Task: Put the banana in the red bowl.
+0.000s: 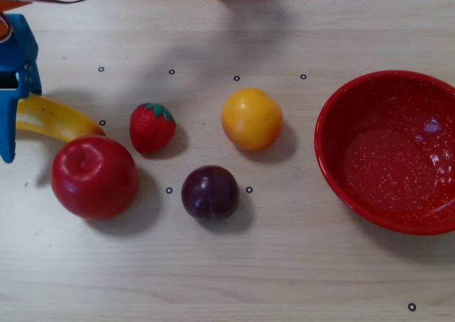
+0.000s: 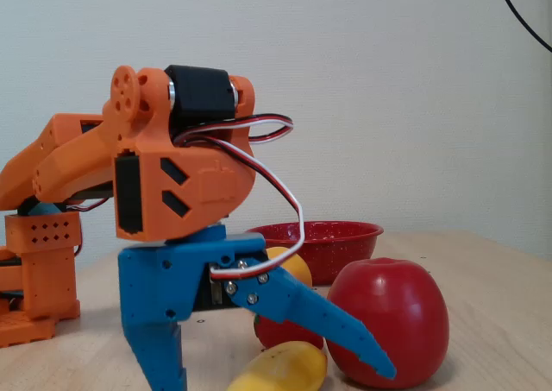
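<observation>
Overhead view: glossy yellow banana (image 1: 58, 118), curved, lies at the desk's (image 1: 227, 265) left edge, its end against the shiny red apple (image 1: 94, 177). Blue plastic claw (image 2: 280, 384) straddles it, jaws spread wide, nothing gripped. Speckled red bowl (image 1: 334, 158), round and glossy, sits at the right edge.

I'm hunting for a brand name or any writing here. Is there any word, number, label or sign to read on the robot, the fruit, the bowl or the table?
None: no readable text in either view.
The table bears only small black ring marks, not letters.
The gripper, banana and red bowl carry no label.
</observation>
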